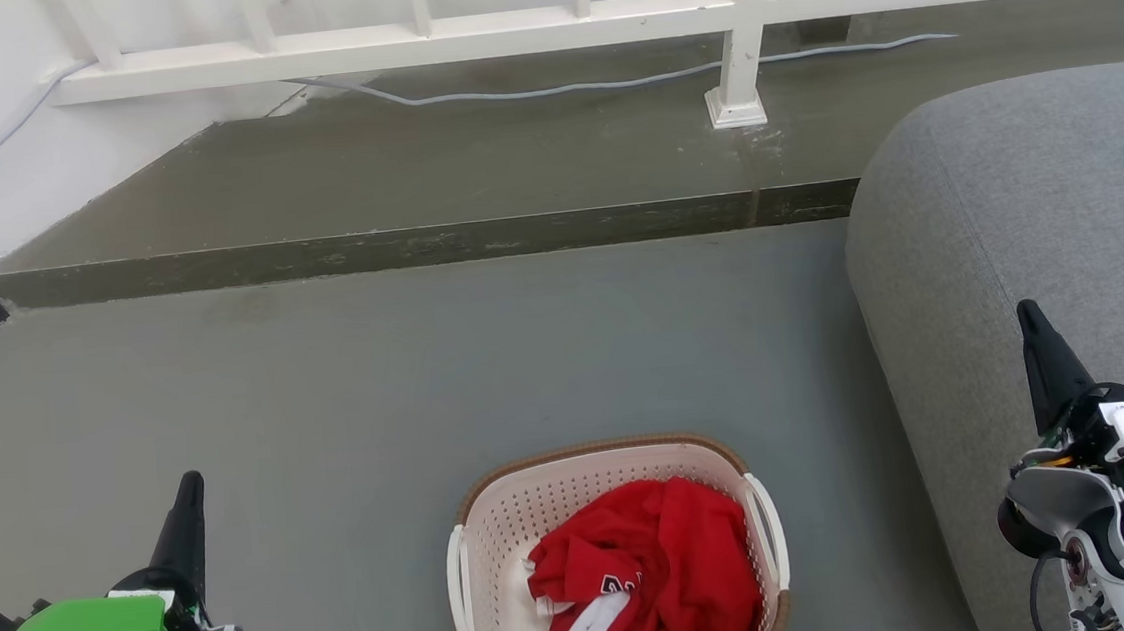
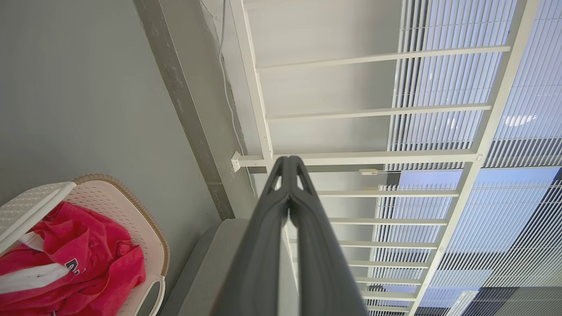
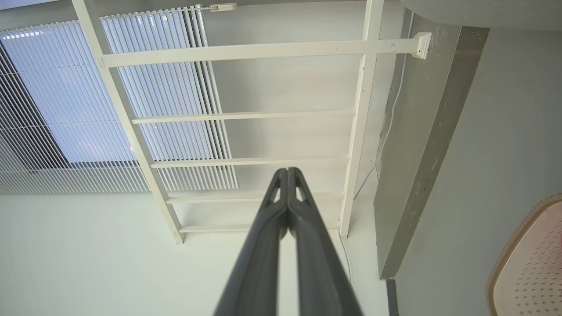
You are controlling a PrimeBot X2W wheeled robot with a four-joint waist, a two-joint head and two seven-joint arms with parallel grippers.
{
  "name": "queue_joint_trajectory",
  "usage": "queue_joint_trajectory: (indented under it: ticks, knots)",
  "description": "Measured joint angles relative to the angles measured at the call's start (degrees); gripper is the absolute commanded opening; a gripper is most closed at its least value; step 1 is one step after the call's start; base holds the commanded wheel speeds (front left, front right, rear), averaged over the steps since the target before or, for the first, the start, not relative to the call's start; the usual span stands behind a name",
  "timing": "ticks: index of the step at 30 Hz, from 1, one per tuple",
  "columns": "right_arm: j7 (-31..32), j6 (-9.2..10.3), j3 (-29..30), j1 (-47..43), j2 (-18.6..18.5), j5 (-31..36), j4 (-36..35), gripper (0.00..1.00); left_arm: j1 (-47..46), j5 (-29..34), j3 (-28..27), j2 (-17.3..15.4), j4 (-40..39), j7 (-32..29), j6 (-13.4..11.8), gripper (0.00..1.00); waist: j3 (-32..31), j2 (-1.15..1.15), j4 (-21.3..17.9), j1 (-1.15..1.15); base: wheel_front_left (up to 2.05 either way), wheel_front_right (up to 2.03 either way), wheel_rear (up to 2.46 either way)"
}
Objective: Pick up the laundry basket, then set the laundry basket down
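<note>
Found the left gripper (image 1: 190, 482) low at the left of the head view, a single dark taper seen edge-on. Read its state from the left wrist view instead: left gripper (image 2: 289, 160) with both long fingers meeting at the tips and nothing between them. Found the right gripper (image 1: 1027, 309) likewise at the lower right, in front of a grey fabric-covered bulk (image 1: 1014, 200), probably a sofa. Saw the same from its own wrist view: right gripper (image 3: 287, 170) pressed tip to tip and empty.

Located the laundry basket (image 1: 537, 508) on the smooth grey floor (image 1: 327, 394) between the two grippers, well apart from both, at the bottom edge of the head view. Made out cream perforated plastic walls, rounded corners, a brown woven-look rim and a glossy white handle (image 1: 458, 584) on each side. Saw a crumpled red garment (image 1: 661, 558) with white bands heaped inside.

Caught one end of the laundry basket (image 2: 131, 210) and the garment in the left wrist view, and just a corner of rim and dotted wall (image 3: 531, 263) in the right. Got slatted blinds (image 2: 439, 87) beyond the white railing (image 1: 500, 34) from the wrist views. Got from the head view the lowest rail, a pale cable (image 1: 554, 87) and a raised concrete step (image 1: 415, 237).
</note>
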State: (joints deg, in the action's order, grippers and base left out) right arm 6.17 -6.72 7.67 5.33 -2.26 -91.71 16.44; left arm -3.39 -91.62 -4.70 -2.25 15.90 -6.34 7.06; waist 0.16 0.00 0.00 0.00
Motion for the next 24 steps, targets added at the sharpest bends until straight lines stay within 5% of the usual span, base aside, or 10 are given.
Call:
queue_joint_trajectory:
  ticks: [24]
  knots:
    - [0.0,-0.01,0.01,-0.01,0.01,-0.04,-0.05,0.0,-0.01,0.0,-0.05,0.09,-0.01,0.0,-0.01,0.0,0.0,0.0,0.0,0.0,0.0,0.0,0.0]
